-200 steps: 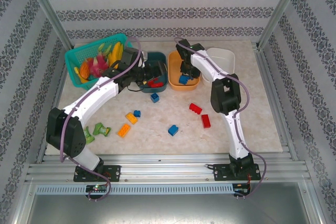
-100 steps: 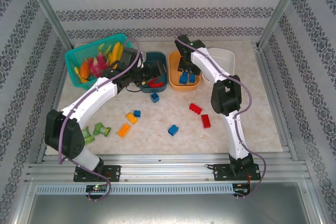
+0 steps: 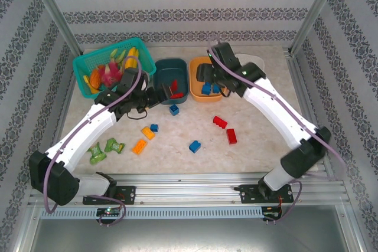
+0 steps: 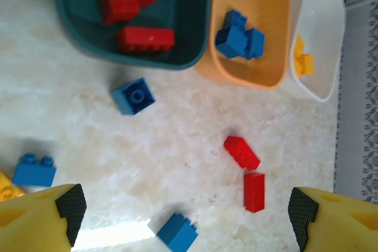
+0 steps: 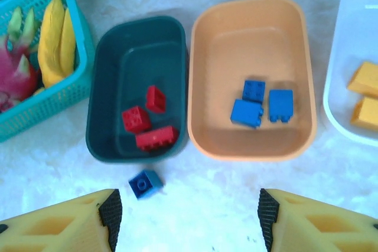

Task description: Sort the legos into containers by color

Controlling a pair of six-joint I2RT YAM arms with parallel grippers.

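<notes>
Two sets of jaws stand spread wide, with nothing between them. The left jaws show their black pads (image 4: 71, 208) at the lower corners of the left wrist view, above the pale marbled tabletop (image 3: 266, 140), just short of the tubs. The right jaws, with black pads (image 5: 110, 216) on yellow fingers, hang over the near edge of the tubs.

Below them, the dark teal rounded plastic tub (image 5: 139, 57) holds three red lego bricks (image 5: 150, 119). Touching its right side, the orange rounded plastic tub (image 5: 254, 45) holds three blue lego bricks (image 5: 260, 104). The white plastic tub (image 5: 354, 33), further right, holds orange-yellow lego bricks (image 5: 366, 95).

A square blue brick (image 5: 145, 183) lies on the tabletop just in front of the teal tub. Loose and nearer the arm bases lie a small blue brick (image 3: 154, 127) touching an orange-yellow brick (image 3: 147, 133), another orange-yellow brick (image 3: 139, 146), a blue brick (image 3: 195, 146) and two red bricks (image 3: 220, 122) close together.

Left of the teal tub stands a teal mesh basket (image 5: 53, 110) with a toy banana (image 5: 56, 39) and a pink toy dragon fruit (image 5: 18, 78). Two small green items (image 3: 114, 145) lie near the left edge.
</notes>
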